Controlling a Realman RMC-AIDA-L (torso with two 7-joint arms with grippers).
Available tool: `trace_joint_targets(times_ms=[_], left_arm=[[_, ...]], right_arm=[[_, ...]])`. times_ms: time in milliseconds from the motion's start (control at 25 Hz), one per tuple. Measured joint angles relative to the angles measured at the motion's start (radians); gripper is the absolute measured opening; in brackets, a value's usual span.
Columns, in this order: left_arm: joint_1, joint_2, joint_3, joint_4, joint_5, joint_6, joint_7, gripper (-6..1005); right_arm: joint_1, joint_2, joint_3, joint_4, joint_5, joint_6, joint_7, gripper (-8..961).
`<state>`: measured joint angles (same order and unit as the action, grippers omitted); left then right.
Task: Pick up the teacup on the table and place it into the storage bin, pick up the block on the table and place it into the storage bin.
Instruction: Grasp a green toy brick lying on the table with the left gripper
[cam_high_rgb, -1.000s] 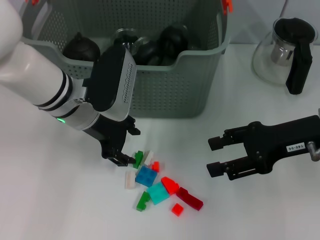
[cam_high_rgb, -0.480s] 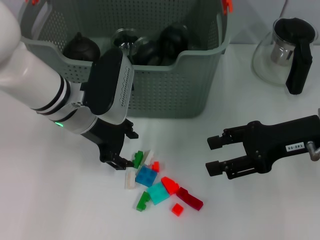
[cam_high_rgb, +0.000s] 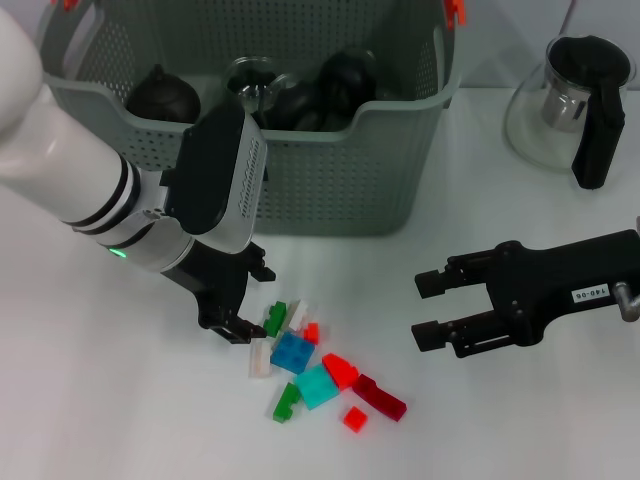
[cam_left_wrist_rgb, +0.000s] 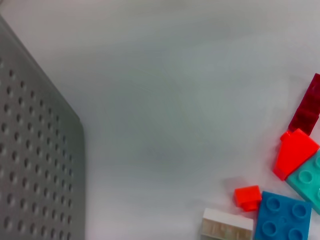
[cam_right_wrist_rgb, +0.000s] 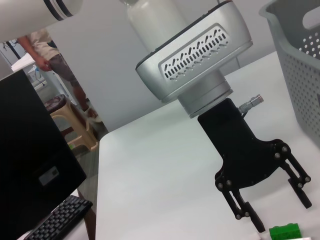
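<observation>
Now my left end effector (cam_high_rgb: 243, 326) hovers released beside the green block (cam_high_rgb: 275, 319); blocks not yet in the storage bin (cam_high_rgb: 330, 190).

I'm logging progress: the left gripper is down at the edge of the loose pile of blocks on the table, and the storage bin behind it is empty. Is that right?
Not quite. The storage bin is not empty: the head view shows several dark rounded items inside it. The rest holds: the left gripper is down at the edge of the loose pile of blocks on the table.
</observation>
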<state>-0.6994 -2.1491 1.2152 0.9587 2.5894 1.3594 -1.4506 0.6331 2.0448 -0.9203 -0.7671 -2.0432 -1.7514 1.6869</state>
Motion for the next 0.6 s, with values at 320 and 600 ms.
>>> trace_joint_targets(times_ms=[320,600], left_arm=[[-0.001,-0.004,0.010,-0.003,0.001,-0.007,0.000,683],[-0.004,-0.008,0.016,-0.005,0.002,-0.008,-0.001,681]], right_arm=[[0.000,0.000,0.011,0.000,0.000,0.001,-0.013,795],[0.000,0.000,0.014,0.001,0.000,-0.001,-0.017,795]])
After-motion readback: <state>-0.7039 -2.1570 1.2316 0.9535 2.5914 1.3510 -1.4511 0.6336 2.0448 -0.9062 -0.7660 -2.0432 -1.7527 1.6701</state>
